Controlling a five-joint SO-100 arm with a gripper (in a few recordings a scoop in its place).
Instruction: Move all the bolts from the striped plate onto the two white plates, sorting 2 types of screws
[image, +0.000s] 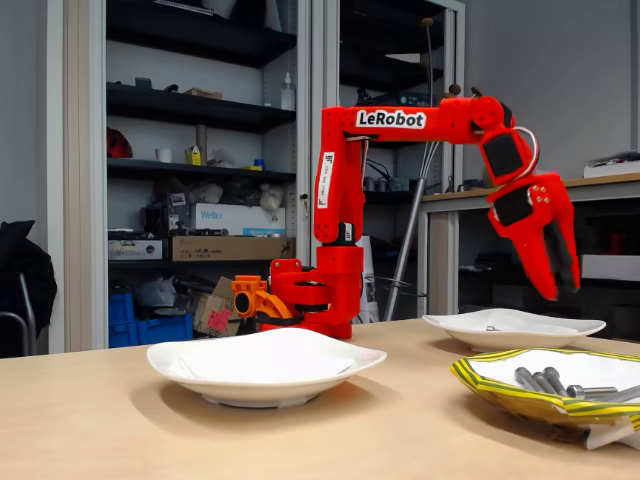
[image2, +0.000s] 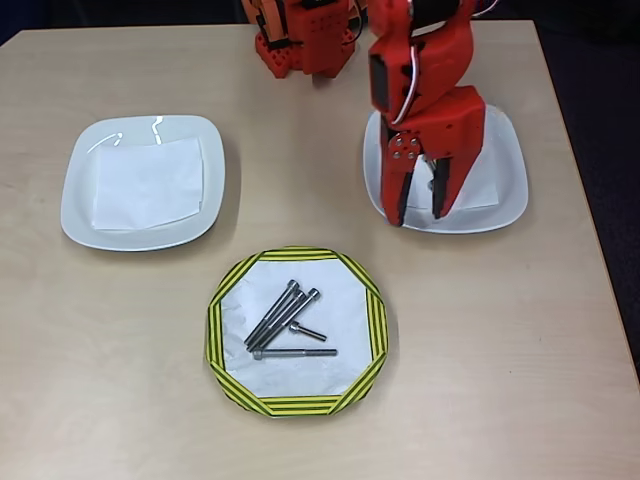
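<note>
We see the gripper (image2: 420, 217), fingers parted and empty, above the white plate (image2: 505, 195) at two o'clock from the striped plate (image2: 297, 404) holding five bolts (image2: 285, 322).

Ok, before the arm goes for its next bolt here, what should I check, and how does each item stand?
1. Gripper empty: ok, nothing between the fingers, jaws slightly apart.
2. Bolts left on the striped plate: ok, four long and one short.
3. Bolts separated for a clean grasp: not ok, two long ones lie touching.
4. Right white plate already holds a bolt: ok, one small bolt shows in the fixed view.
5. Left white plate free: ok, only paper on it.
</note>
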